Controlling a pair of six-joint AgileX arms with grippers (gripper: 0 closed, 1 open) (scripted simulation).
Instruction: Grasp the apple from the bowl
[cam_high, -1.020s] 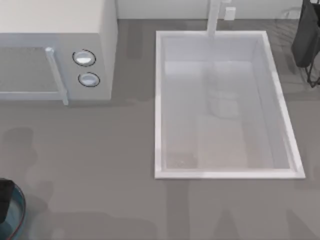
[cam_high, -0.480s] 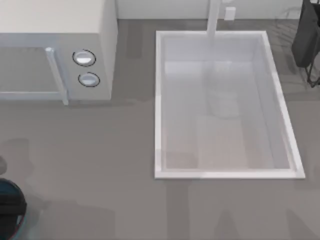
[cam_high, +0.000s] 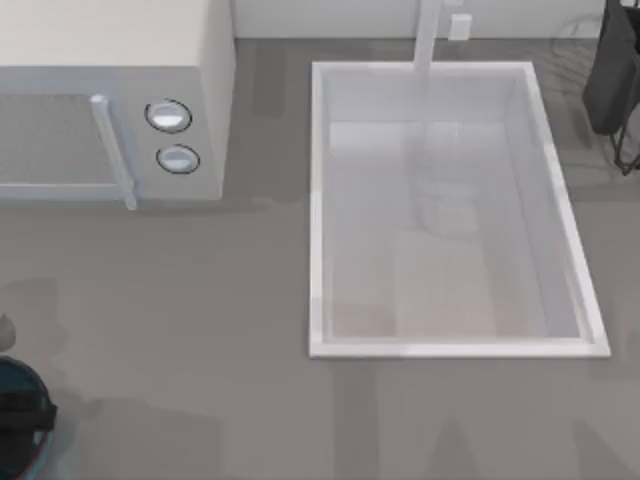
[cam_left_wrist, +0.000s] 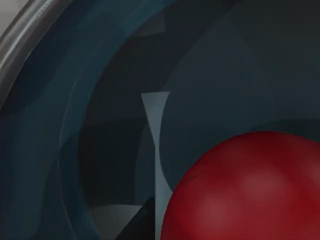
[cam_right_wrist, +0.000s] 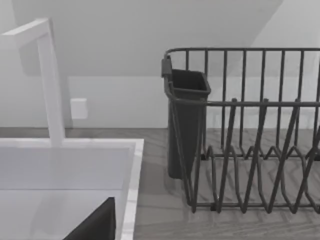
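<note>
Down at the table's left front corner, the left gripper (cam_high: 22, 408) sits inside the bowl (cam_left_wrist: 45, 125) by the apple (cam_left_wrist: 245, 190); its grip can't be judged.

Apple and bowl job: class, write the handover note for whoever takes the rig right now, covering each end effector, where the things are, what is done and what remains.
Left end effector: low over the bowl at the table's front left corner in the top view.
Apple: inside the bowl, close beneath the left wrist camera.
Right arm: parked by the sink and dish rack.
Done: approach to the bowl.
Left: no grasp is confirmed; close on the apple and lift it out.
</note>
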